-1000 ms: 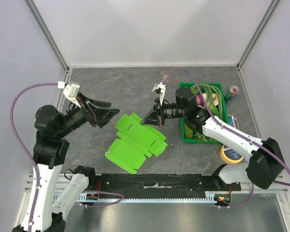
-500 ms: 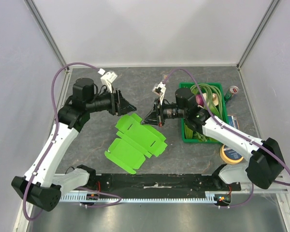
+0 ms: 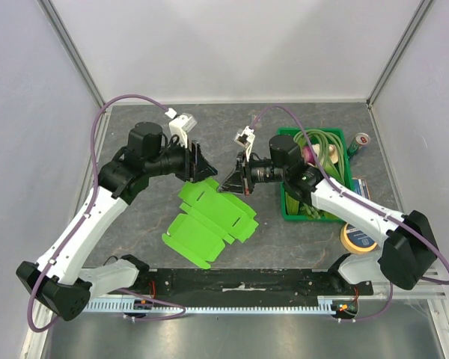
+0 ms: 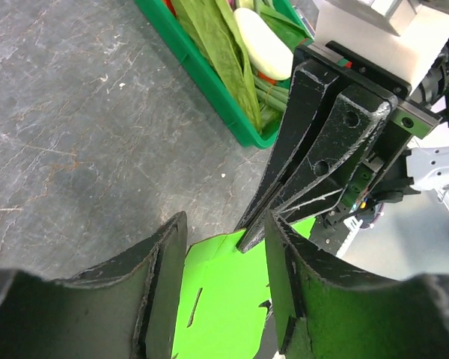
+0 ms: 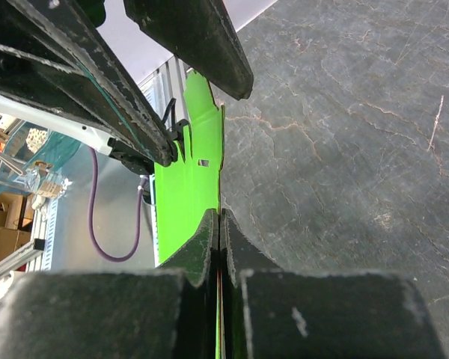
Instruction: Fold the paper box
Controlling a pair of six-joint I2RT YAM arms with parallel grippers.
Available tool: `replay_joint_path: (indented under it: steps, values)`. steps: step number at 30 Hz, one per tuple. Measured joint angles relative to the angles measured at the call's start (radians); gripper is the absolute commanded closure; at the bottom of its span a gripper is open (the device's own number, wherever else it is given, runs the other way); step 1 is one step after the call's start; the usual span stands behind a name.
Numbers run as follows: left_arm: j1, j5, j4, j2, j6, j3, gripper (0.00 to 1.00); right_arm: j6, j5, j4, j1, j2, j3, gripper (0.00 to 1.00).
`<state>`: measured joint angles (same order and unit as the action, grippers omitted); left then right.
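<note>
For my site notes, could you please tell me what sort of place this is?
Probably a robot test cell: left arm and right arm bolted to a grey table, plain white walls, metal posts.

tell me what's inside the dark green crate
Long green leafy stalks, a pale white vegetable and something pink. They cover the crate floor; the right arm hides part of it.

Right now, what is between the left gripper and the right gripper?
Only a flap of the paper box, pinched by the shut right gripper. The left wrist view shows it just past the open left gripper.
</note>
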<state>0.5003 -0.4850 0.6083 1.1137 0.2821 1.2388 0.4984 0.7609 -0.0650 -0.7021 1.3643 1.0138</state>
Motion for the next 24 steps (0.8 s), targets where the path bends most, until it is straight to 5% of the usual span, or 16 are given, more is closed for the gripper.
replay_joint_path:
  steps: [16,19,24]
  values:
    - [0.034,0.061,0.031,-0.001,0.001,-0.015,0.67,0.009,-0.032,-0.003,-0.001,0.040,0.021,1.00]
    - [0.034,0.056,0.024,-0.019,0.010,-0.037,0.49,0.023,-0.039,-0.014,-0.001,0.043,0.021,1.00]
    - [0.034,0.103,0.029,-0.055,0.019,-0.044,0.35,0.034,-0.040,-0.035,-0.001,0.049,0.021,1.00]
